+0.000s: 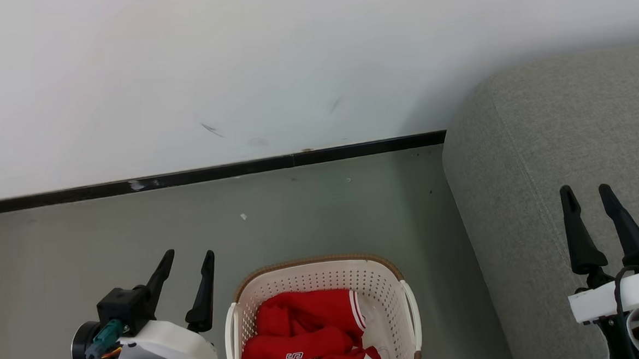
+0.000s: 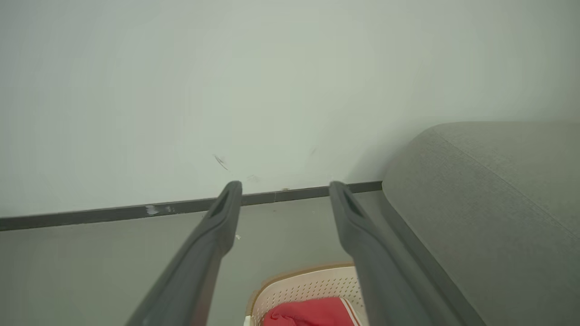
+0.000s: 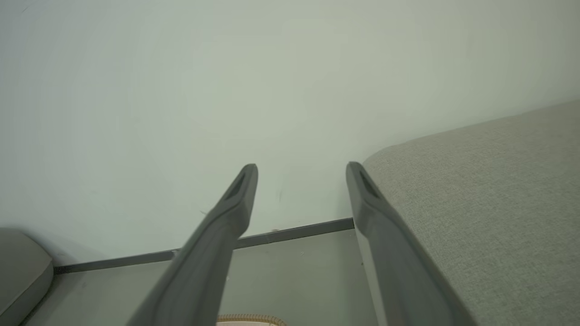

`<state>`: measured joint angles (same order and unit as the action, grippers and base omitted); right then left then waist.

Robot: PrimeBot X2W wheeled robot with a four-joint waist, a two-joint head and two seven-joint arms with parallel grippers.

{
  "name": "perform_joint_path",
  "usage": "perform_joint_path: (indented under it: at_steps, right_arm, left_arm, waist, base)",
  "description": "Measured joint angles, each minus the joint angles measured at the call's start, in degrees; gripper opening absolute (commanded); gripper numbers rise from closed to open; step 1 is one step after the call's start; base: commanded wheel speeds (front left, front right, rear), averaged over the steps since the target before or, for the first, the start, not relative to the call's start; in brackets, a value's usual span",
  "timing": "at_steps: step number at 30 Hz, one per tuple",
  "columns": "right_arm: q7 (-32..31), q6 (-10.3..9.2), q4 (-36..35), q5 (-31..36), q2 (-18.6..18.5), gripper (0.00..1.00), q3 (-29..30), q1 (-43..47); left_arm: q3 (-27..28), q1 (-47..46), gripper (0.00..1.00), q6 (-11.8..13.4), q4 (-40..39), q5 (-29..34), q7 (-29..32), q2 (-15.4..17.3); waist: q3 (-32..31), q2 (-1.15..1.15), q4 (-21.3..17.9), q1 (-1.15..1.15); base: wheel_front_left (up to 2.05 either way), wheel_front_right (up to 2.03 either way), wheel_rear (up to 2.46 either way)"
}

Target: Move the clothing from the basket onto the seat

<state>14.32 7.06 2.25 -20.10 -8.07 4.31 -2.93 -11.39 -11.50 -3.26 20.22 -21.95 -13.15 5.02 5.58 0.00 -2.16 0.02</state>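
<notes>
Clothing lies bunched in the basket in the head view, red folds with white stripe trim and some white lettering filling the part of the basket that shows at the bottom edge. The basket stands on the floor, just beside the rounded end of the seat. No red cloth lies on the visible stretch of grey upholstery, so by my judgement the task is at its very start: no garment is across yet. The left gripper hangs over bare floor to the left of the basket, fingers spread wide and empty. The right gripper hovers above the seat, likewise wide apart with nothing between its fingers.

From the left wrist view, the left gripper points toward the dark skirting board, fingers parted and bare. Below them a corner of the basket and a patch of red show, well clear of the fingertips.

From the right wrist view, the right gripper is spread and holds nothing, its right finger passing in front of the seat's edge. A sliver of brown basket rim shows at the bottom. What is left, I judge, is all of it: reach in, grasp, lift and carry each garment over.
</notes>
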Motion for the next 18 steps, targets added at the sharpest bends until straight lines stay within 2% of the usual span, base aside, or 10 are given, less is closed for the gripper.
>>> perform_joint_path:
  at_steps: [18]
  right_arm:
    - [0.1,0.01,-3.8,-0.1,-0.6,1.00,-1.7,-2.6]
  left_arm:
    - [-6.3,-6.9,1.00,-2.0,11.1,0.5,5.1,-1.4]
  waist:
    - [8.2,0.00,-2.2,0.00]
  base:
    - [0.00,0.00,0.00]
